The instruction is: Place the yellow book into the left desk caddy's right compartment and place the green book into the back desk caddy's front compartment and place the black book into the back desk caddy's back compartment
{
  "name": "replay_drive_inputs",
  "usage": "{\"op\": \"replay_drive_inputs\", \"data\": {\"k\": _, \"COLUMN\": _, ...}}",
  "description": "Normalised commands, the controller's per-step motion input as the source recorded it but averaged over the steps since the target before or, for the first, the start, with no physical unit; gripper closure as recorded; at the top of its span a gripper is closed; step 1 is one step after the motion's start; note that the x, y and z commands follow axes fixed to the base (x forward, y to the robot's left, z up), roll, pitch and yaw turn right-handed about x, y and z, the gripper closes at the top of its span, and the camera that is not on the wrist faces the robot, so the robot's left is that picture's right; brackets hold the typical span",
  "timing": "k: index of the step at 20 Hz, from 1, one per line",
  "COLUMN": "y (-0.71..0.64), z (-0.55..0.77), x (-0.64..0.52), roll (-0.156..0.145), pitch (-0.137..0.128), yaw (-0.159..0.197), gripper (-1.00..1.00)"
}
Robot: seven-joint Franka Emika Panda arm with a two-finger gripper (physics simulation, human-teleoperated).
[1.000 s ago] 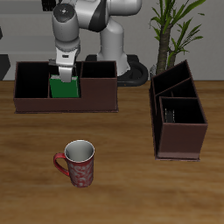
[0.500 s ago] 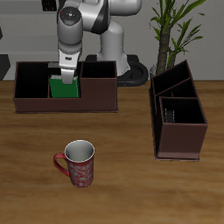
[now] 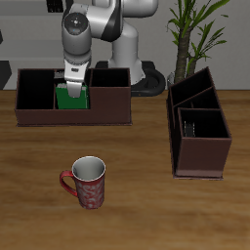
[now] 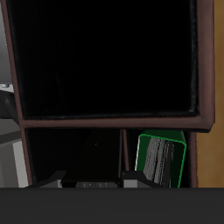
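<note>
Standing in caddy [image 3: 73, 98] compartment: green book [image 3: 70, 98] (pages visible), hand [image 3: 75, 86] above the back compartment, grip state unclear.

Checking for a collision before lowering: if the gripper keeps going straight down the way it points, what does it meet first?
Most likely the back compartment of the desk caddy, since the gripper hangs right above it. Depth is unclear; it might slip beside the book.
</note>
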Motion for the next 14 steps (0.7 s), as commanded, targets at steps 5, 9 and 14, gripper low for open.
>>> {"op": "replay_drive_inputs", "data": {"k": 5, "y": 0.09, "z": 0.04, "x": 0.02, "roll": 0.039, "pitch": 0.031, "yaw": -0.038, "gripper": -1.00}}
{"op": "replay_drive_inputs", "data": {"k": 9, "y": 0.14, "z": 0.14, "x": -0.01, "roll": 0.029, "pitch": -0.003, "yaw": -0.040, "gripper": -1.00}}
{"op": "replay_drive_inputs", "data": {"k": 14, "y": 0.11, "z": 0.34, "x": -0.01, "roll": 0.044, "pitch": -0.059, "yaw": -0.089, "gripper": -1.00}}
